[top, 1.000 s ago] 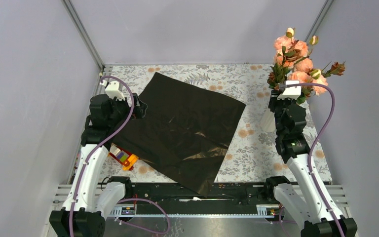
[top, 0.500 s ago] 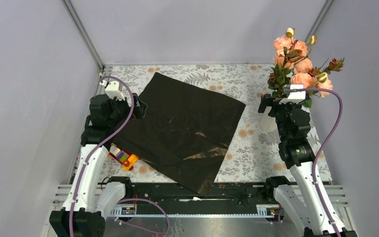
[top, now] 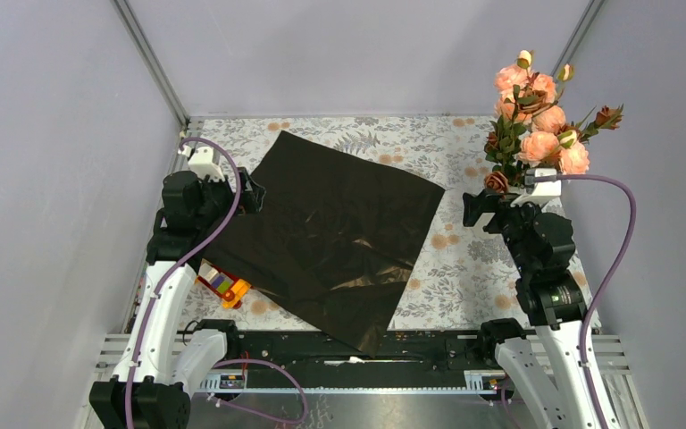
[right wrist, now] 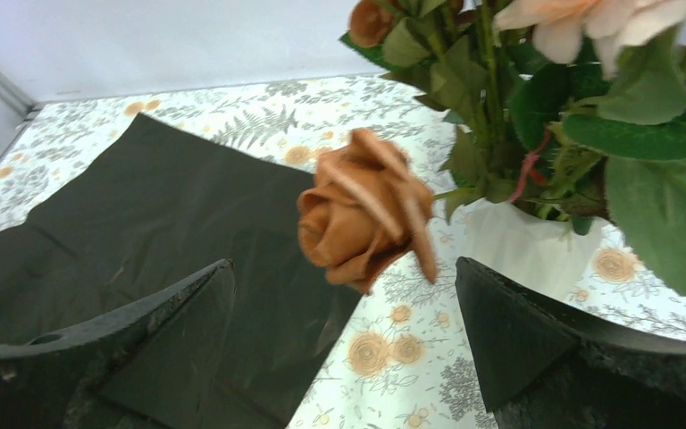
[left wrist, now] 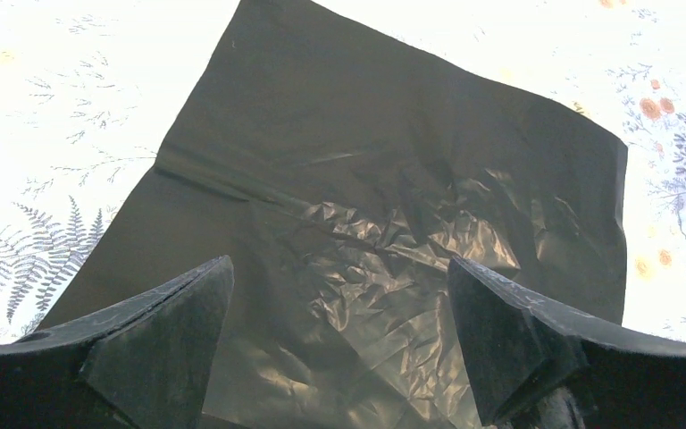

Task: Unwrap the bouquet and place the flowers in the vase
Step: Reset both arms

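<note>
Right gripper (right wrist: 341, 268): spread wide, nothing held — brown rose (right wrist: 362, 219) just ahead.
Risk: vase (right wrist: 536, 246) tipped if that rose is snagged.
Left gripper (left wrist: 335, 277): wide, empty.

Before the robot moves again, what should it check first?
1. The flowers sit in the white vase: ok, stems go down into it.
2. The black wrapping paper is off them: ok, spread on the table.
3. The right claw is empty: ok, open.
4. The left claw is empty: ok, open above the paper.
5. Space ahead of the right claw: not ok, a brown rose droops there.
6. Vase steady: cannot tell, leaves hide it.
</note>
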You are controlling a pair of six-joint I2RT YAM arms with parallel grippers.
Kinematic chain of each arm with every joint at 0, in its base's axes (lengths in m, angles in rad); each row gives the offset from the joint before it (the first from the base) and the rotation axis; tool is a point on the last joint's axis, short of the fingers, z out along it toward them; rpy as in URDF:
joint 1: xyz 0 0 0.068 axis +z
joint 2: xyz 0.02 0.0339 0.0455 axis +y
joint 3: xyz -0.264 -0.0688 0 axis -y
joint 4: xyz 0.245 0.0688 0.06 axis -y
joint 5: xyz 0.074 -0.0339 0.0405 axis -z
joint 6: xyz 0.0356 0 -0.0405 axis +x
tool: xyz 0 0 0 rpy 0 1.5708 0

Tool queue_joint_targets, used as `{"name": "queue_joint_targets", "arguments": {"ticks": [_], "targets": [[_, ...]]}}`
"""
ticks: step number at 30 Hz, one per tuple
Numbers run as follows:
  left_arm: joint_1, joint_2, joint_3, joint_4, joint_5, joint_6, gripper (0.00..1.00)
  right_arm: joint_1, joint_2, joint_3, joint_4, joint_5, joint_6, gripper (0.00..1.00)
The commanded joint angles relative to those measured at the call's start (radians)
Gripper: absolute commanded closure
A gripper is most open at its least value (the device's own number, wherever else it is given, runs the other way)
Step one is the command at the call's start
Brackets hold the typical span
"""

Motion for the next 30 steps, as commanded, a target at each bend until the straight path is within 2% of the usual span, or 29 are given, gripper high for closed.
{"name": "queue_joint_targets", "arguments": {"ticks": [1, 6, 11, 14, 17, 21, 25, 30], "targets": [[-0.003, -0.019, 0.007, 0.025, -0.059, -0.029, 0.01, 0.008, 0.016, 0.108, -0.15, -0.126, 0.023, 0.0], [-0.003, -0.078, -0.005, 0.017, -0.139, -0.051, 0.01, 0.009, 0.051, 0.183, -0.239, -0.213, 0.008, 0.0], [-0.003, -0.186, -0.044, 0.005, -0.201, -0.058, 0.01, 0.025, 0.121, 0.279, -0.321, -0.237, -0.008, 0.0], [-0.003, -0.249, -0.065, -0.012, -0.235, -0.086, 0.01, 0.082, 0.168, 0.327, -0.337, -0.173, -0.01, 0.0], [-0.004, -0.317, -0.092, -0.011, -0.287, -0.095, 0.01, 0.207, 0.231, 0.376, -0.347, -0.063, -0.024, 0.0], [-0.005, -0.387, -0.12, -0.012, -0.355, -0.079, 0.01, 0.291, 0.3, 0.381, -0.255, -0.005, -0.011, 0.0], [-0.005, -0.41, -0.142, -0.009, -0.394, -0.084, 0.01, 0.294, 0.349, 0.314, -0.11, -0.014, 0.011, 0.0], [-0.005, -0.385, -0.135, -0.006, -0.37, -0.089, 0.01, 0.294, 0.408, 0.256, 0.028, -0.035, 0.025, 0.0]]}}
